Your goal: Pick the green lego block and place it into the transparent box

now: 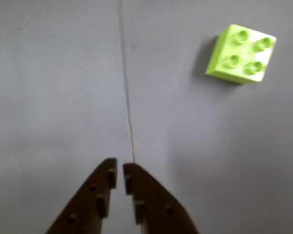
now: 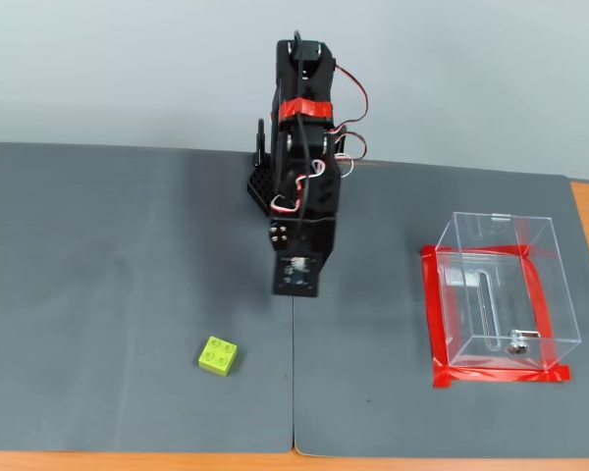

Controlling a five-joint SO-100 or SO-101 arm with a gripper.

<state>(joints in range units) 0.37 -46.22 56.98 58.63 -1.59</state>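
Note:
The green lego block [image 1: 241,53] lies studs-up on the grey mat at the upper right of the wrist view, well ahead of and to the right of my gripper [image 1: 120,168]. My dark fingers [image 1: 100,195] come in from the bottom edge, nearly touching, with nothing between them. In the fixed view the block [image 2: 219,355] sits on the mat below and left of the folded arm [image 2: 302,196]. The transparent box [image 2: 560,280] stands open-topped at the right, empty except for a small metal fitting [image 2: 517,342] on its floor.
Red tape [image 2: 433,314] frames the box's base. Two grey mats meet at a seam [image 2: 294,392] that runs under the arm and shows as a thin line [image 1: 127,87] in the wrist view. The orange table edge [image 2: 275,461] lies along the front.

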